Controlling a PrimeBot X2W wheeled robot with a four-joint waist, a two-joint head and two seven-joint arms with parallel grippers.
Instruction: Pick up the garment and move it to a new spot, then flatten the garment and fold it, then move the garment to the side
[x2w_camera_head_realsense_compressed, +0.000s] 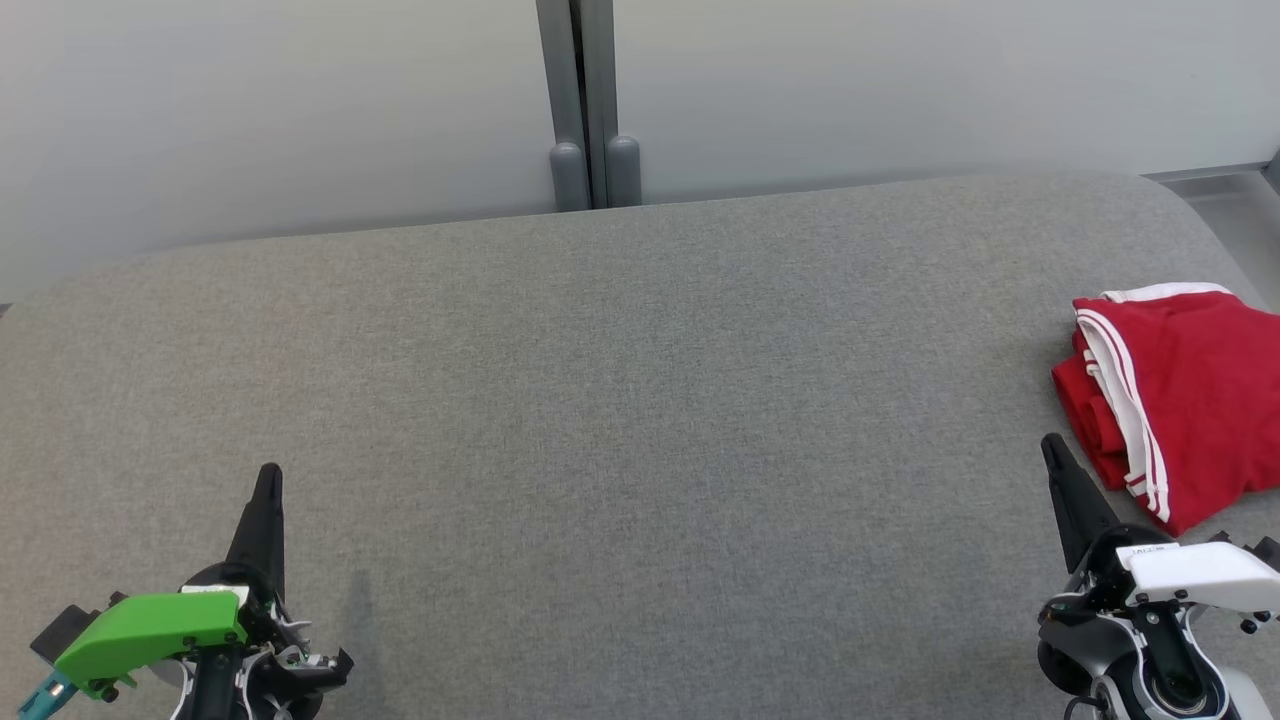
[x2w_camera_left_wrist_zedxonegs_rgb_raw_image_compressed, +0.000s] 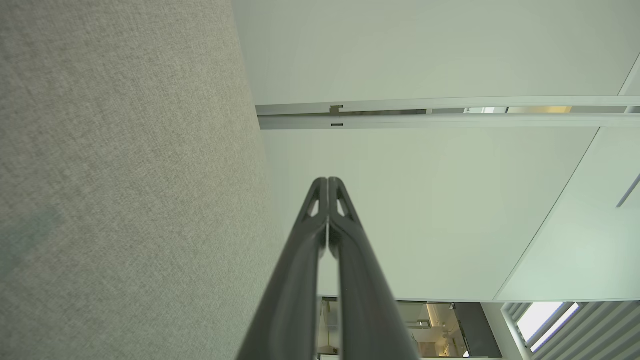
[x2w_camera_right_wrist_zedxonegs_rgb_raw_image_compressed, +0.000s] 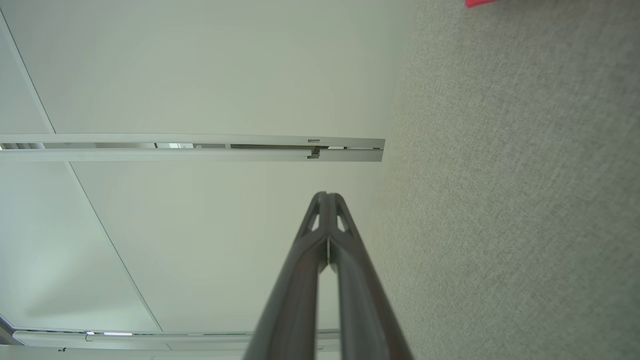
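Holds nothing in left gripper (x2w_camera_head_realsense_compressed: 268, 478) or right gripper (x2w_camera_head_realsense_compressed: 1050, 447) (both clenched tight). Best to pinch the garment (x2w_camera_head_realsense_compressed: 1195, 395) by its striped edge; looks soft, light, floppy.

Garment (x2w_camera_head_realsense_compressed: 1200, 400) — partly beyond right edge

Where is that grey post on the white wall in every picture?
Head view: the grey post stands upright at the top middle, behind the grey cushion.
Left wrist view: it lies sideways across the upper right, starting at the cushion's edge.
Right wrist view: it lies sideways across the upper left, ending at the cushion's edge.
Shared landmark: the grey cushion.
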